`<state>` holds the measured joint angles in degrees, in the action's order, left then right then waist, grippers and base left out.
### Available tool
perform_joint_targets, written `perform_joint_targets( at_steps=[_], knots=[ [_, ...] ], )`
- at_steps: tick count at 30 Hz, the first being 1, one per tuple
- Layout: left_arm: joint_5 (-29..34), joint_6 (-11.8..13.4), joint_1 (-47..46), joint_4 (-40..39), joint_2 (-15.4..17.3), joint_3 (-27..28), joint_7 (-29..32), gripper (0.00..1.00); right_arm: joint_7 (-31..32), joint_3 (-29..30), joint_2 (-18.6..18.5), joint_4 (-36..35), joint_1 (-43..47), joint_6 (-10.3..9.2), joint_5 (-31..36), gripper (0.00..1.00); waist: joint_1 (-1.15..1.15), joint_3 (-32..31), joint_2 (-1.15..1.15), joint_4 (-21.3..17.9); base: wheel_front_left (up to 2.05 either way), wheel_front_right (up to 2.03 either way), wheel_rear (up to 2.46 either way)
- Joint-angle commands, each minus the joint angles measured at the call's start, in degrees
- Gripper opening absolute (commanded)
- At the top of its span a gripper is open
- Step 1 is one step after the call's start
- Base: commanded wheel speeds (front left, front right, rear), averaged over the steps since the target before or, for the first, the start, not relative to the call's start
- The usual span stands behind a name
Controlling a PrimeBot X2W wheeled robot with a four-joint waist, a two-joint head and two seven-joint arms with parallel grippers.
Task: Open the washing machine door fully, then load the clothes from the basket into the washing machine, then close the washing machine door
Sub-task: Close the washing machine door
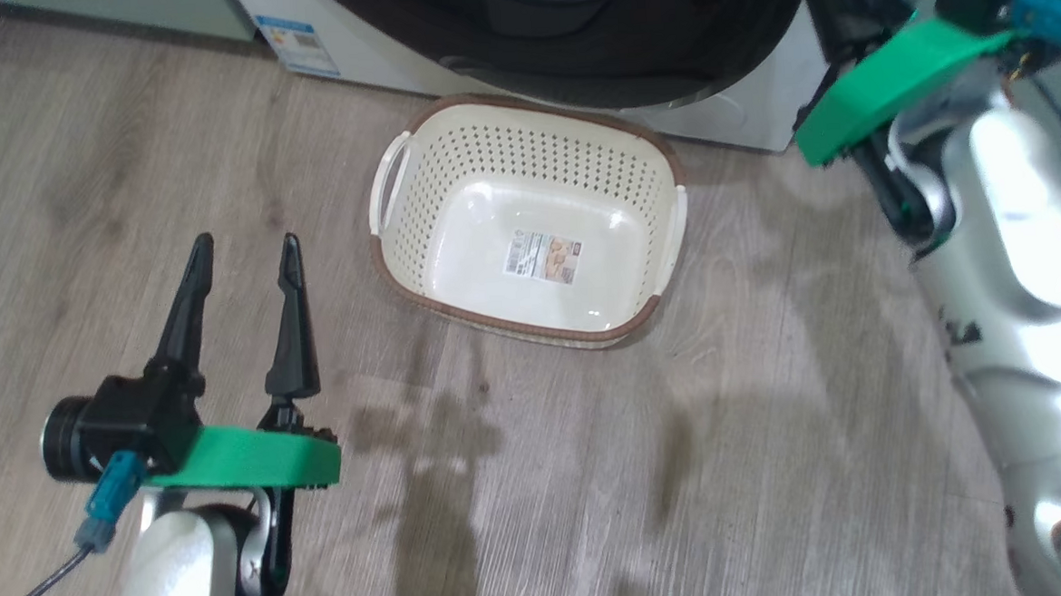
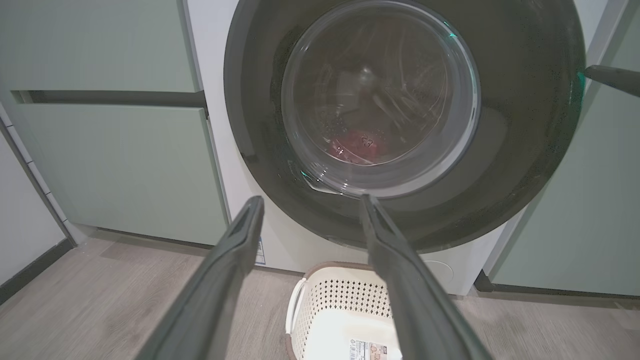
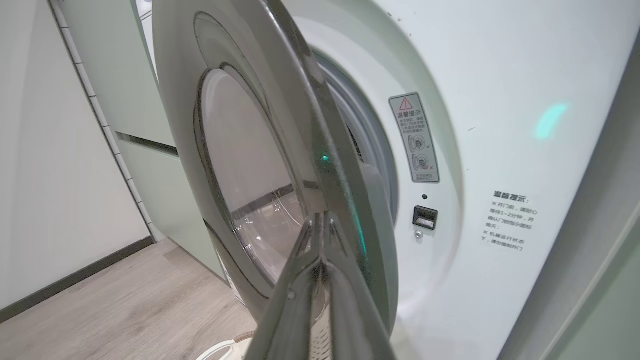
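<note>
The washing machine door (image 3: 240, 175) stands ajar, its black ring (image 2: 525, 125) a short way off the white washing machine (image 3: 500, 125). Through the glass, the red clothes (image 2: 360, 145) lie inside the drum. My right gripper (image 3: 322, 217) is shut on nothing, its tips against the door's outer ring near its free edge. The cream basket (image 1: 523, 153) sits on the floor in front of the machine with only a label on its bottom. My left gripper (image 1: 245, 249) hangs open and empty to the left of the basket, pointing at the door.
Pale green cabinets (image 2: 110, 150) flank the machine on both sides. The door latch slot (image 3: 425, 217) shows on the machine's front. My right forearm (image 1: 1017, 218) reaches up along the right side. Wood-look floor (image 1: 594, 476) spreads in front of the basket.
</note>
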<state>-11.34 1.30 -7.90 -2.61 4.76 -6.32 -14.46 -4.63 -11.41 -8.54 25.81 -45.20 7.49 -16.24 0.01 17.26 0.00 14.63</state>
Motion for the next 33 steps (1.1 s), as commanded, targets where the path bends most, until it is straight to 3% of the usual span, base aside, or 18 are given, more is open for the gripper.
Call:
perform_joint_targets(
  at_steps=[1, 22, 33],
  knots=[
    [0.71, -0.34, -2.22, -1.77, 0.19, 2.54, -0.53, 1.00, -0.85, -1.19, 0.04, -0.06, -3.10, 0.00, -0.70, 0.00, -0.01, 0.95, 0.00, 0.78, 0.00, 0.00, 0.00],
    [1.18, -2.87, -5.39, -1.51, -1.80, 3.37, -0.53, 1.00, -4.77, -3.68, -3.80, 18.64, -22.27, 0.00, -4.47, 0.00, -0.01, 5.24, 0.00, 4.17, 0.00, 0.00, 0.00],
    [-0.39, -1.96, -6.62, -1.59, -1.87, 1.54, -0.53, 1.00, -6.03, -2.31, -5.37, 27.35, -30.27, 0.00, -3.24, 0.00, -0.01, 6.95, 0.00, 5.89, 0.00, 0.00, 0.00]
  ],
)
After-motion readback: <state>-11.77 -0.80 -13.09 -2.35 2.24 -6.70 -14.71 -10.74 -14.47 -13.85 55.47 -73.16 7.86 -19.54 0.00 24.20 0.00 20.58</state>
